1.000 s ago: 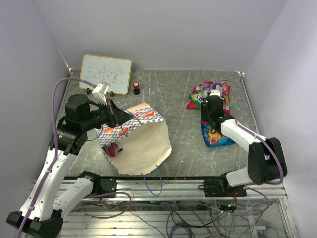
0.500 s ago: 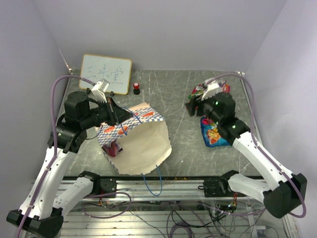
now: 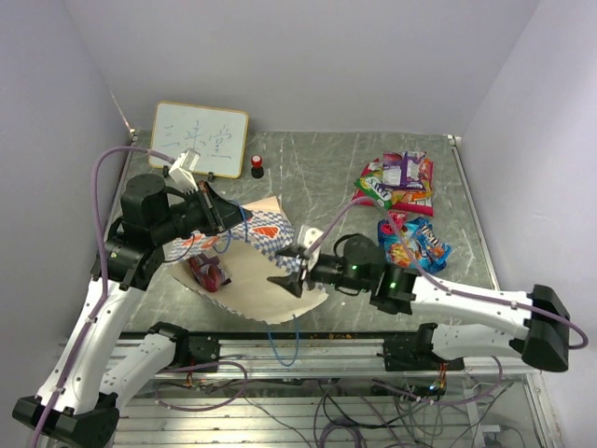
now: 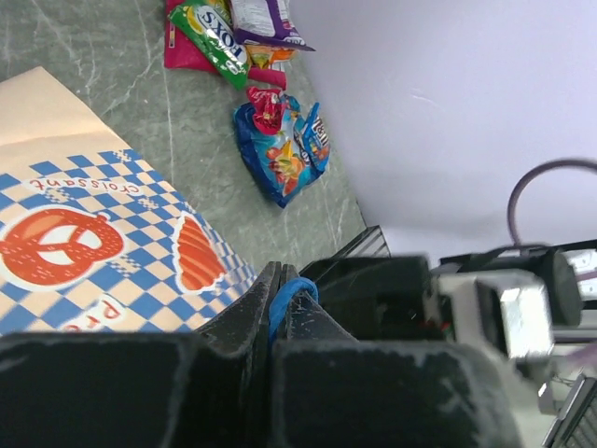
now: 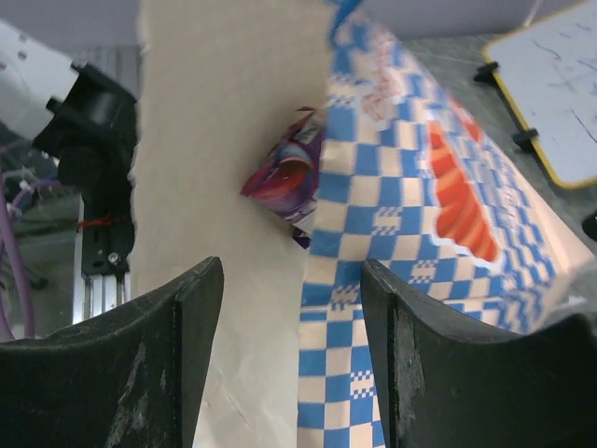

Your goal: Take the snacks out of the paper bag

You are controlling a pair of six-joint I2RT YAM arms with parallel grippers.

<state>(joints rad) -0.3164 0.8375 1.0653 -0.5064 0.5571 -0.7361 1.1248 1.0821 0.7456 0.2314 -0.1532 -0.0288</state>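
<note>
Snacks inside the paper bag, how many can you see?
1: a red-purple packet in the mouth of the paper bag, ahead of the right gripper. More may be hidden deeper inside.

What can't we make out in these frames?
- Paper bag contents, top view: one red packet shows between the paper walls, which hide any others.
- Snack pile, left wrist view: cut off by the top edge.
- Whiteboard writing, top view: too small to read.
- Right gripper, top view: whether it touches the bag is unclear from above.
</note>
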